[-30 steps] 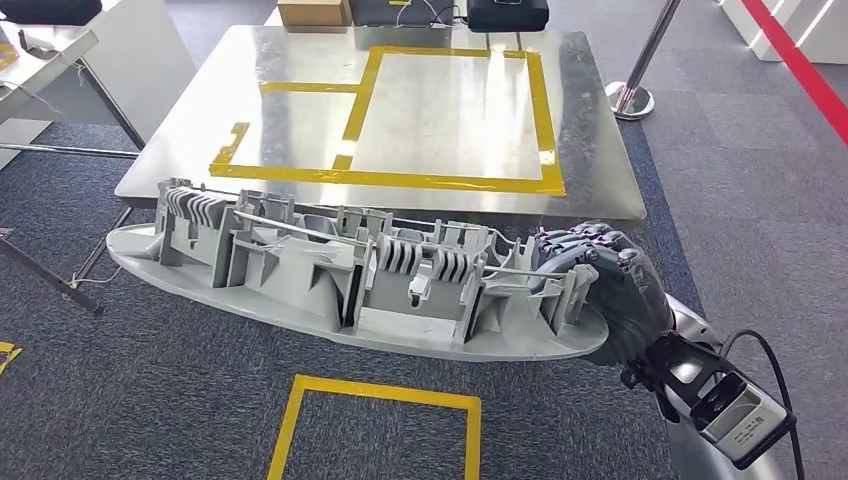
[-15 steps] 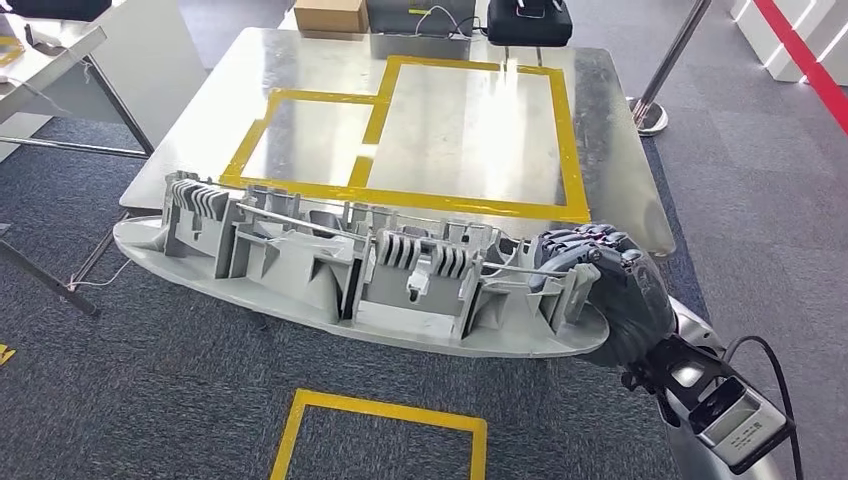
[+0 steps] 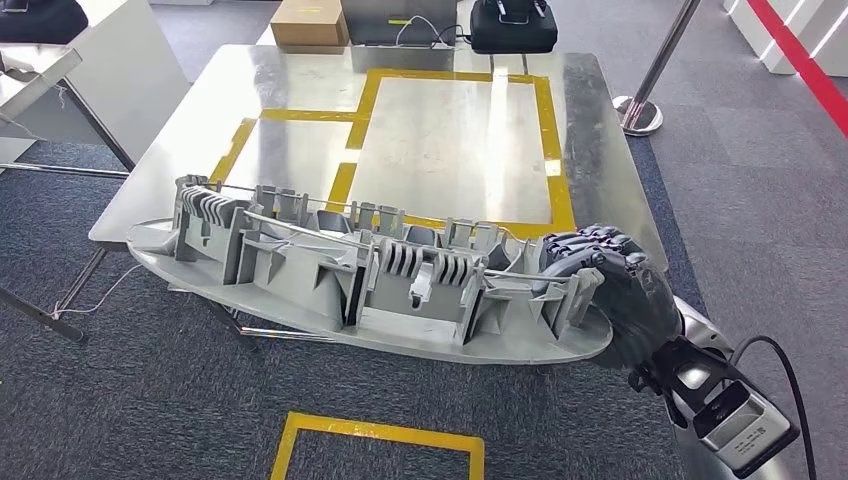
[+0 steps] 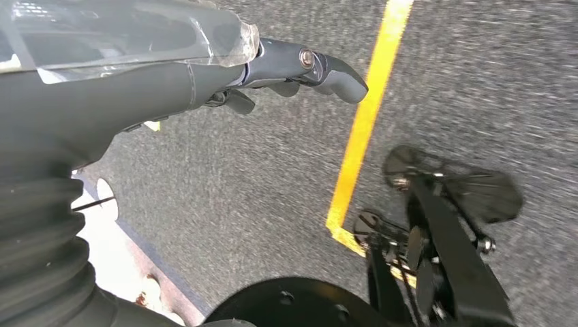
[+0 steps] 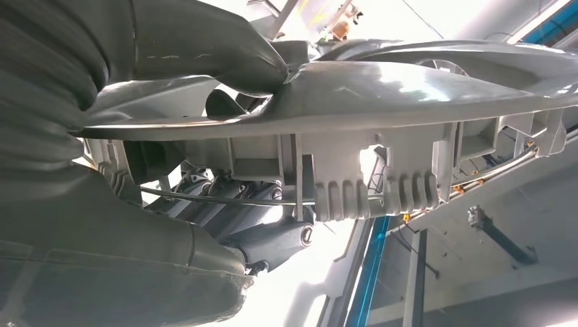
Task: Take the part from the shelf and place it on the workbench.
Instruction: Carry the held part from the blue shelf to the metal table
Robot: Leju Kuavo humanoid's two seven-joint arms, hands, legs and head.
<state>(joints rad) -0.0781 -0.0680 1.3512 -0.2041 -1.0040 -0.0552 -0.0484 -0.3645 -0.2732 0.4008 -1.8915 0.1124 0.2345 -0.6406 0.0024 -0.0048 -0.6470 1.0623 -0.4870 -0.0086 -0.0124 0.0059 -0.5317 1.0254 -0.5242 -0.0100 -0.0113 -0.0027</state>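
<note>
Since the earlier head frames the whole scene has shifted: the steel desk (image 3: 300,90) with its yellow tape outlines now sits closer and lower in the picture, which indicates camera travel toward it, not movement of the desk.

Head view: the long grey ribbed plastic part (image 3: 370,275) is held roughly level above the carpet, its far edge overlapping the near rim of the desk. The right hand (image 3: 610,290) grips the part at its right end, dark fingers (image 3: 590,240) wrapped over the ribs. The left end is unsupported. A cardboard box (image 3: 310,22) and a black case (image 3: 513,25) stand at the desk's far edge.

Left wrist view: the left hand (image 4: 225,68) hangs over grey carpet near a yellow floor line (image 4: 364,122); its fingers are loosely extended and hold nothing.

Right wrist view: the right hand's thumb and fingers clamp the part (image 5: 422,88) from opposite faces.

Procedure, as judged: complete the approach until the part clears the rim fully, keep it level against sag at the free end, align it with a taped rectangle (image 3: 460,140), then lower it flat before releasing.
</note>
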